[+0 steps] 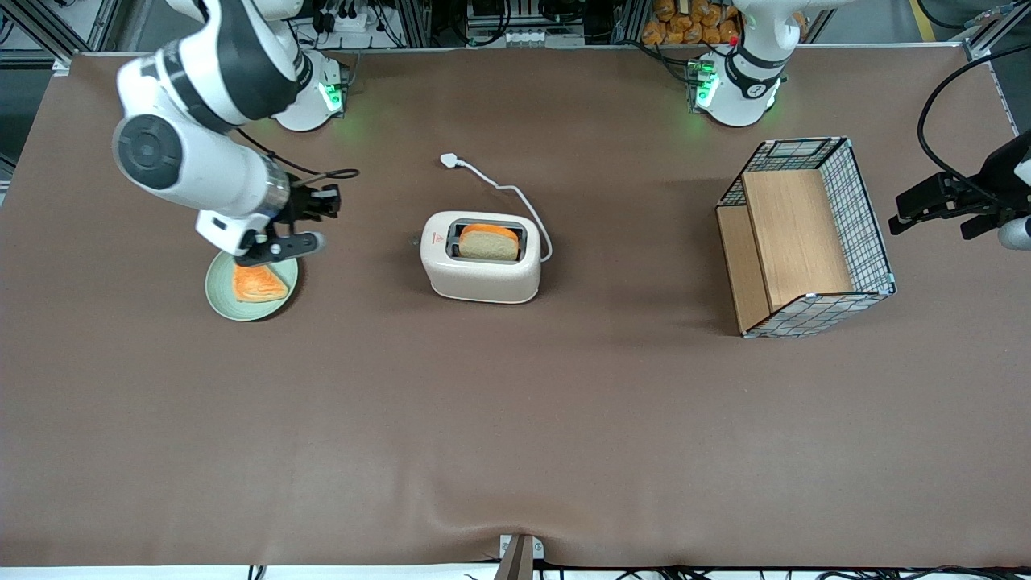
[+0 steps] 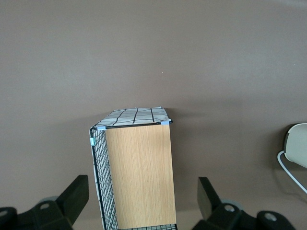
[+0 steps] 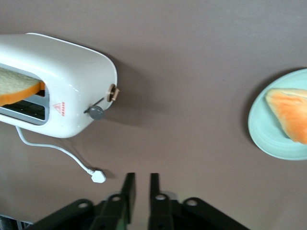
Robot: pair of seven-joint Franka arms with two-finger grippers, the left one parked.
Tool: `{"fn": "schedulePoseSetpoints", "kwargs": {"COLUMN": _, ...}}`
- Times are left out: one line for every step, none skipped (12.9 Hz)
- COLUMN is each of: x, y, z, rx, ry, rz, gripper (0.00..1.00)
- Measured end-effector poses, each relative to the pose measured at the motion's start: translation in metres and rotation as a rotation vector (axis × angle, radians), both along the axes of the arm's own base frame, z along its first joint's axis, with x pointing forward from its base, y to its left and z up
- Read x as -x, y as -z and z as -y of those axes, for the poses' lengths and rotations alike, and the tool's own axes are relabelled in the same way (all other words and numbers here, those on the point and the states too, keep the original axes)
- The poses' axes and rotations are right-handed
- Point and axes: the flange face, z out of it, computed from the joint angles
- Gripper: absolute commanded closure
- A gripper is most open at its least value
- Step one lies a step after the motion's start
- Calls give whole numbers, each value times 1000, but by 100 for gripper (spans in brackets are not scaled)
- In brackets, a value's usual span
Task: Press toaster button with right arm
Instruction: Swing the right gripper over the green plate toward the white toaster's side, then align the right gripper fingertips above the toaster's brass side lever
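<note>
The cream-white toaster (image 1: 482,270) stands mid-table with a bread slice in its slot, a red triangle sticker on top, and its cord and plug on the table. It also shows in the right wrist view (image 3: 72,91). The toaster button (image 3: 113,92) is a small pale tab on the toaster's end wall facing the working arm, next to a dark grey round knob (image 3: 96,112); in the front view the button (image 1: 416,240) is tiny. My right arm's gripper (image 1: 329,201) hovers above the table, well clear of the toaster, over a plate's edge. Its fingers (image 3: 142,176) are partly open, closing, and hold nothing.
A pale green plate (image 1: 219,294) with an orange toast slice lies under the gripper, also seen in the right wrist view (image 3: 261,129). The white plug (image 3: 98,177) lies on the table. A wire-and-wood basket (image 1: 805,238) stands toward the parked arm's end.
</note>
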Motion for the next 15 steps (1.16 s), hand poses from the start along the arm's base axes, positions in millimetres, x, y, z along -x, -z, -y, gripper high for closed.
{"fn": "schedulePoseSetpoints", "kwargs": {"x": -1, "y": 7, "z": -6, "rx": -3, "ry": 4, "rz": 6, "gripper": 100}}
{"fn": "schedulePoseSetpoints", "kwargs": {"x": -3, "y": 15, "z": -10, "rx": -6, "ry": 18, "rz": 14, "gripper": 100}}
{"fn": "schedulePoseSetpoints", "kwargs": {"x": -4, "y": 23, "z": -14, "rx": -6, "ry": 37, "rz": 20, "gripper": 100}}
{"fn": "schedulePoseSetpoints", "kwargs": {"x": -5, "y": 32, "z": -20, "rx": -5, "ry": 58, "rz": 22, "gripper": 100}}
{"fn": "schedulePoseSetpoints", "kwargs": {"x": -5, "y": 40, "z": -26, "rx": -4, "ry": 74, "rz": 22, "gripper": 100}}
{"fn": "schedulePoseSetpoints", "kwargs": {"x": -6, "y": 47, "z": -32, "rx": -5, "ry": 87, "rz": 23, "gripper": 100}}
{"fn": "schedulePoseSetpoints", "kwargs": {"x": -6, "y": 54, "z": -38, "rx": -6, "ry": 98, "rz": 24, "gripper": 100}}
{"fn": "schedulePoseSetpoints", "kwargs": {"x": -6, "y": 61, "z": -43, "rx": -6, "ry": 109, "rz": 26, "gripper": 100}}
{"fn": "schedulePoseSetpoints", "kwargs": {"x": -5, "y": 68, "z": -49, "rx": -5, "ry": 122, "rz": 24, "gripper": 100}}
{"fn": "schedulePoseSetpoints", "kwargs": {"x": -4, "y": 76, "z": -54, "rx": -2, "ry": 133, "rz": 18, "gripper": 100}}
{"fn": "schedulePoseSetpoints", "kwargs": {"x": -2, "y": 84, "z": -59, "rx": 0, "ry": 140, "rz": 13, "gripper": 100}}
{"fn": "schedulePoseSetpoints", "kwargs": {"x": -1, "y": 91, "z": -62, "rx": 0, "ry": 144, "rz": 10, "gripper": 100}}
{"fn": "schedulePoseSetpoints", "kwargs": {"x": 0, "y": 99, "z": -64, "rx": -3, "ry": 149, "rz": 12, "gripper": 100}}
{"fn": "schedulePoseSetpoints", "kwargs": {"x": 2, "y": 107, "z": -66, "rx": -12, "ry": 158, "rz": 18, "gripper": 100}}
{"fn": "schedulePoseSetpoints", "kwargs": {"x": 5, "y": 116, "z": -68, "rx": -27, "ry": 170, "rz": 22, "gripper": 100}}
